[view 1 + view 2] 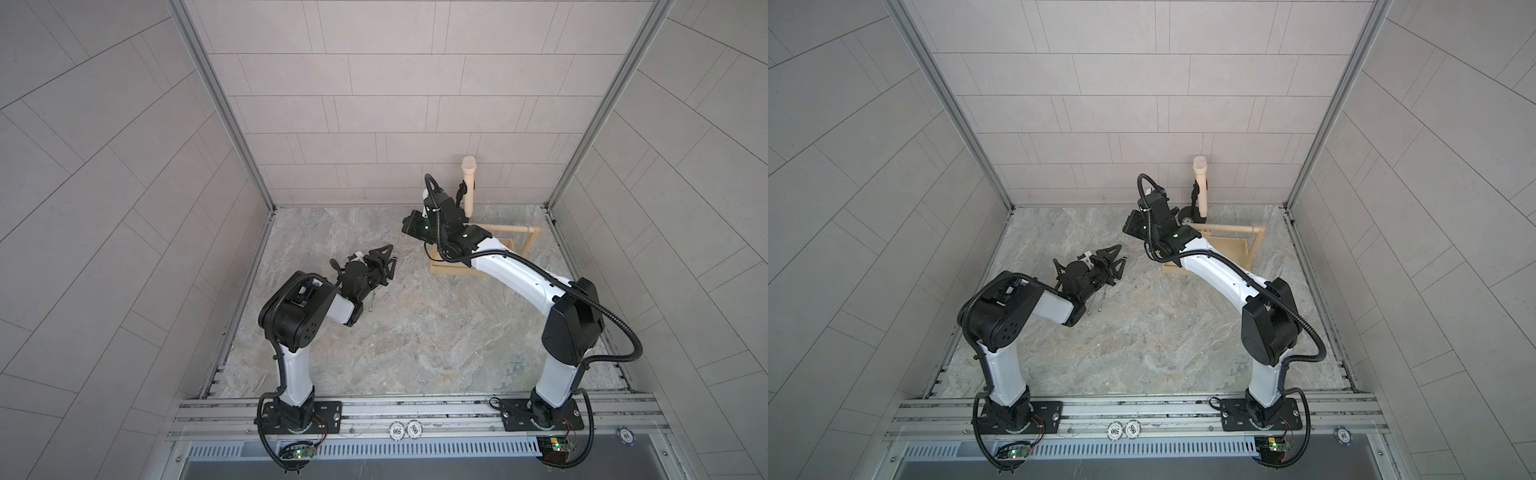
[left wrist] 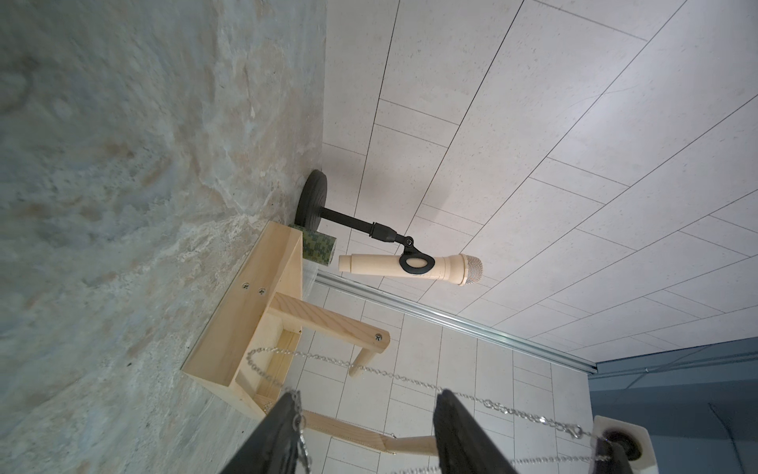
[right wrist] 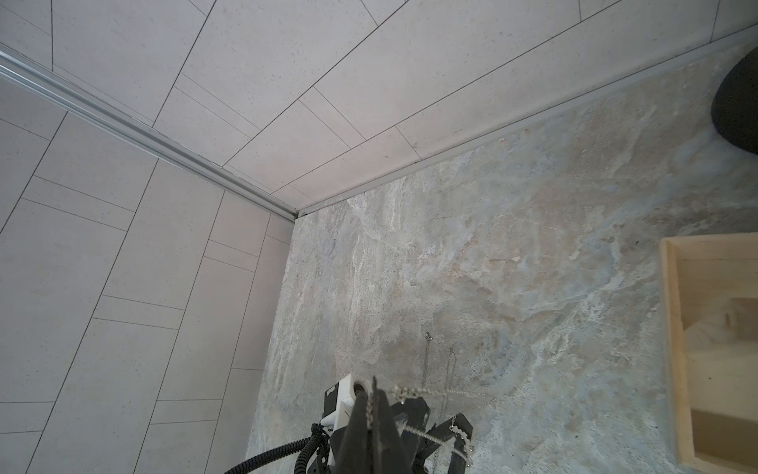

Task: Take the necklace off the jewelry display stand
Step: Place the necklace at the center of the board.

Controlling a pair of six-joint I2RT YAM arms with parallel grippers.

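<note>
Necklace held clear of the rack: the necklace (image 2: 410,380) is strung between your two grippers, over the table (image 1: 395,340) beside the free end of the jewelry display stand (image 2: 246,320). The right gripper (image 3: 374,406) has its jaws closed on the chain, pinching a few links at the tips; the left gripper (image 2: 369,397) has its jaws apart with nothing clamped between them; the chain lies draped over its fingers (image 2: 279,439), and one strand hangs toward the table in both top views. In the left wrist view a slack loop overlaps the tray, so from there you cannot tell whether it is free; the visible length of the dowel bar (image 1: 505,227) carries no chain, which suggests the lift-off is done and the set-down remains. Move both arms together, away from the dowel's free end, so the chain neither tightens nor sags onto the tray rim; stay wide of the microphone (image 2: 410,269) behind the stand; lower until the slack loop rests on bare table; only then release the pinch; draw the left fingers out along the chain, not across it, lest a link snag.
</note>
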